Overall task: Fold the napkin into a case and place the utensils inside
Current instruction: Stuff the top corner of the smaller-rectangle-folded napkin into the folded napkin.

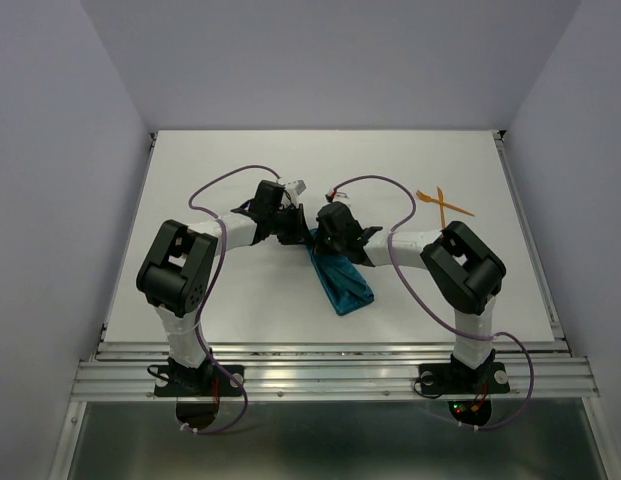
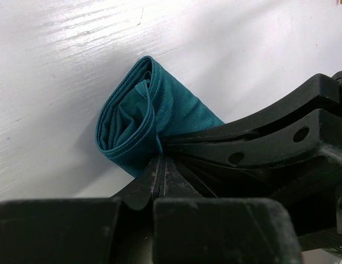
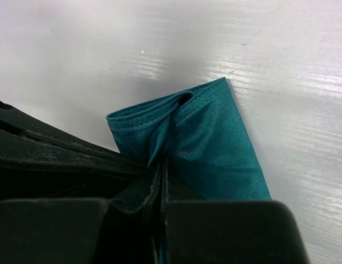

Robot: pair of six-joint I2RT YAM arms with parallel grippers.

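Two tools pinch the napkin tight, the left tool and right tool. If they pull apart, the soft folds may slip open.

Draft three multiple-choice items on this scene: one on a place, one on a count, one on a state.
1. Where do the orange utensils lie relative to the teal napkin?
A. on top of it
B. tucked inside it
C. apart from it, at the far right of the table

2. How many utensils are there?
A. one
B. two
C. four

3. How does the left pincer stand?
A. shut on the napkin
B. wide open above the table
C. shut on a fork

Answers:
1 C: the top view shows them on bare table, well clear of the cloth.
2 B: two orange pieces lie crossed.
3 A: its wrist view shows the jaws closed with teal cloth pinched between them.
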